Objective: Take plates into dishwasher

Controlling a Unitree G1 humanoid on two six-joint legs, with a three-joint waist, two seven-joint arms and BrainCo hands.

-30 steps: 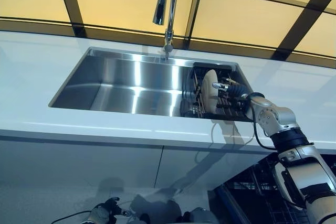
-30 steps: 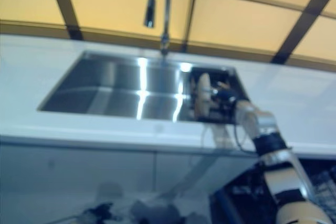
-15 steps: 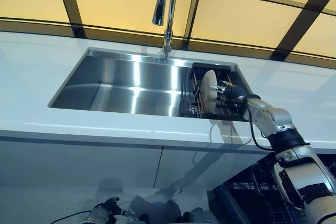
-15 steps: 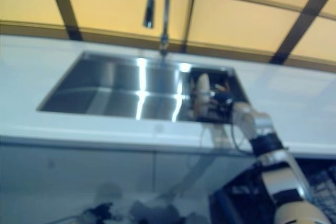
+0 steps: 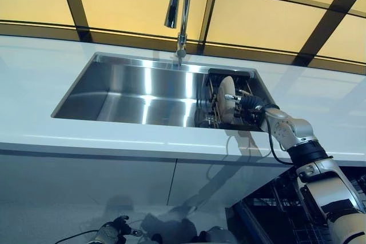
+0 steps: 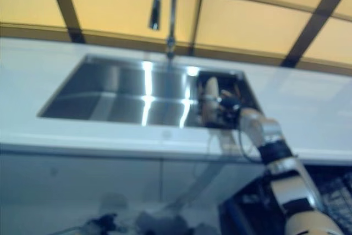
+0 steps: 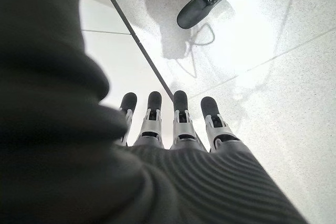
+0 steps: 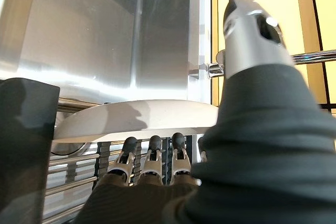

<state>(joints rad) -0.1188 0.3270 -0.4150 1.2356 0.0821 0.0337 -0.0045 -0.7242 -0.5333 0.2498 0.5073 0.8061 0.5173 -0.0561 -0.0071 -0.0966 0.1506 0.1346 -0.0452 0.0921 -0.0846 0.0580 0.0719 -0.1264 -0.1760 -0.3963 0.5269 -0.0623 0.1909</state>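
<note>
A: Where is the plate [image 5: 227,99] to be found?

B: It is stood on edge in a dark wire rack [image 5: 250,119] at the right end of the steel sink [image 5: 143,92], which is set into a white counter [image 5: 34,78]. A tall faucet [image 5: 182,12] is seen behind the sink. The plate's broad faces are turned to the left and right, so its long axis is judged to run from front to back.

A: Which hand is nearer to it?

B: The right hand [image 5: 245,101] by far. It is reached over the counter edge into the rack, just on the plate's right side. In the right wrist view, the fingers [image 8: 151,153] are seen held straight, with their dark tips right at the plate's rim [image 8: 136,119], and the thumb [image 8: 251,35] is raised apart above it. No pinch is shown; whether the rim is touched cannot be told.

A: And the left hand?

B: The left hand [image 7: 173,129] is hung low over the floor, well apart from the sink, fingers relaxed and empty.

A: What is called for next?

B: Probably, the plate's edge would be closed on between thumb and fingers.
</note>
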